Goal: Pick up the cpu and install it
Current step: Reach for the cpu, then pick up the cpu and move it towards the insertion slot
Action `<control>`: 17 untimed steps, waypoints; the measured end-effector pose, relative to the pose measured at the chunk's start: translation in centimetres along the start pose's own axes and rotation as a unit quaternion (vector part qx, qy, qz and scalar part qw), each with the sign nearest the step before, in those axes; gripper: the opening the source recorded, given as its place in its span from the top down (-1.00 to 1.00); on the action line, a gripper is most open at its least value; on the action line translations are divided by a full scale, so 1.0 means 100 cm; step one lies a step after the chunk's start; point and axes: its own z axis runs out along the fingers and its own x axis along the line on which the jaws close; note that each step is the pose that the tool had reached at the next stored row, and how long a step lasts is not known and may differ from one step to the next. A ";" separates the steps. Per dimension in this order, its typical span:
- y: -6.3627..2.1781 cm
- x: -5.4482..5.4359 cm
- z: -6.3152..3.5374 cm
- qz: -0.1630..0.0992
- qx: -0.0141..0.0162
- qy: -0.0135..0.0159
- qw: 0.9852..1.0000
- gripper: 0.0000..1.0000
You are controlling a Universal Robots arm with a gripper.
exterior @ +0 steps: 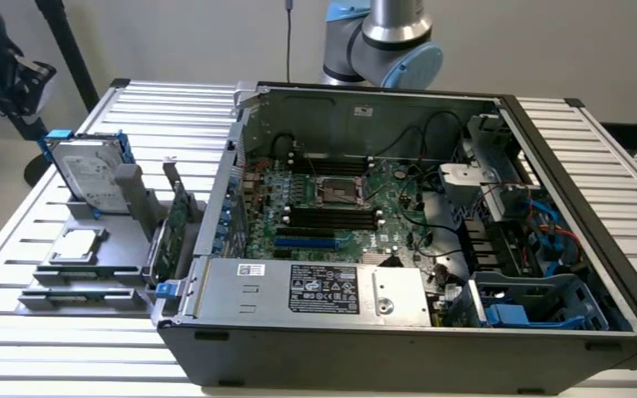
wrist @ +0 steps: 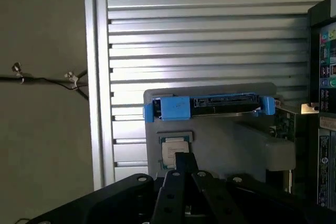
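Tool [wrist: 184,162], tips pressed together and holding nothing, hangs clear of the cpu [wrist: 174,153], which lies flat in a grey holder [exterior: 128,228] on the slatted surface [exterior: 31,332], lower left of the exterior view, beside the open computer case [exterior: 407,352].

My fingers [wrist: 184,165] are matt black, with small bright bolt heads. The cpu [wrist: 174,153] has a dull silver-grey metal lid. The computer case [exterior: 330,104] is bare grey sheet metal inside and matt black outside. At its nine o'clock, the holder [exterior: 130,236] is matt grey plastic. The hard drive [exterior: 89,174] is smooth silver metal in a blue plastic bracket [wrist: 173,107]. The worktop [exterior: 163,99] is ribbed, brushed aluminium with a soft sheen.
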 end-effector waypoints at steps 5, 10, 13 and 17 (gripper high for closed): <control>0.0005 0.002 0.0016 -0.023 0.000 0.001 1.000 0.79; 0.0004 0.002 0.0017 -0.023 0.000 0.001 1.000 0.79; 0.0004 0.002 0.0016 -0.023 0.000 0.001 1.000 0.79; 0.0004 0.002 0.0017 -0.023 0.000 0.001 1.000 0.79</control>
